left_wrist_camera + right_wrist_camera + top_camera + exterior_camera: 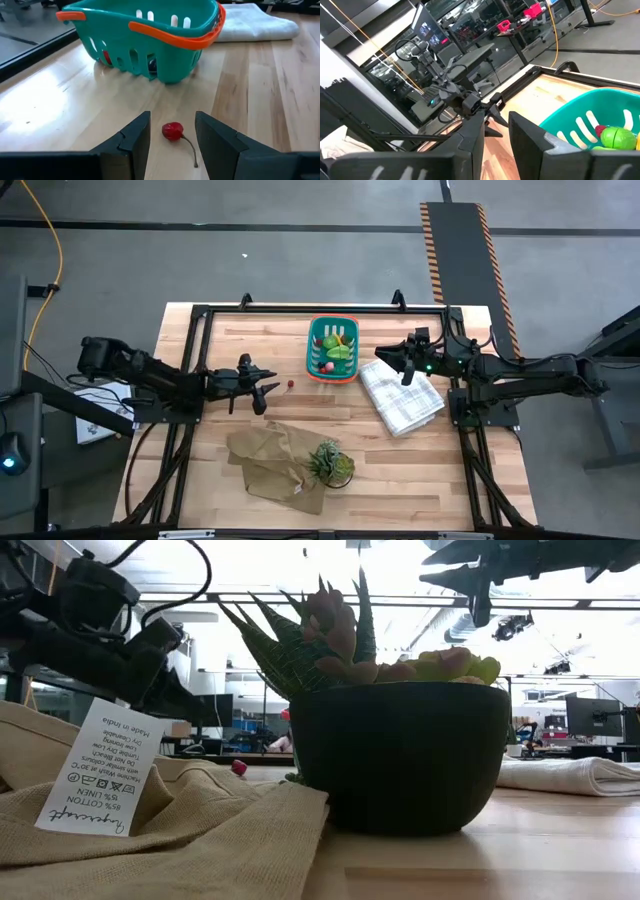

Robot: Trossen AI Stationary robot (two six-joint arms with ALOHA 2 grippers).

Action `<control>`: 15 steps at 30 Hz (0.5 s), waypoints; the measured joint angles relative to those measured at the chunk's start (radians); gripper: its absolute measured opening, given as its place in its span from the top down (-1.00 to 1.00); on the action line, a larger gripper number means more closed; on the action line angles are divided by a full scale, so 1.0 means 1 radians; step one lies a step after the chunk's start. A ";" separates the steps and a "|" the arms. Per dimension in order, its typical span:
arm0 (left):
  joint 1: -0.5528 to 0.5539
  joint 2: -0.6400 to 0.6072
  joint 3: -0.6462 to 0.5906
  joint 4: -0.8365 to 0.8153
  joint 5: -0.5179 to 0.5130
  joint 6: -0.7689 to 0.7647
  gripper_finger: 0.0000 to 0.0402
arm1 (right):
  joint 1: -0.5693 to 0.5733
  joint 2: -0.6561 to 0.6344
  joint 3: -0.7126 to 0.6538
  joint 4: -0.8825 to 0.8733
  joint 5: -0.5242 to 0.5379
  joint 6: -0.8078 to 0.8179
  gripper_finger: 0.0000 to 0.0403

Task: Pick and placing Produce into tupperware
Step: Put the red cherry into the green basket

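a pale wooden tabletop [450,470] carries the work. the step in hand looks like the pick of a small red cherry [173,131], lying at about 8 o'clock of the teal tupperware [333,350]. the left pincer [172,142] stands part open short of it, not touching; next it should move forward and down to the cherry, close, lift and carry to the tupperware. the right pincer [495,132] waits empty, slightly parted, over the checked cloth [402,398]. only the left wrist view shows the stem; the low view is blocked by a potted plant [400,730], probably hiding the tupperware.
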 joint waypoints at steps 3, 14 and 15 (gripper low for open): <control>0.000 0.049 0.000 0.050 -0.001 0.000 0.29 | 0.000 0.000 0.000 0.000 -0.007 0.000 0.61; 0.000 0.161 0.000 0.152 -0.003 0.041 0.29 | 0.000 0.000 0.000 0.000 -0.008 -0.007 0.61; 0.000 0.169 0.000 0.160 -0.003 0.045 0.29 | 0.000 0.000 0.000 0.000 -0.008 -0.008 0.61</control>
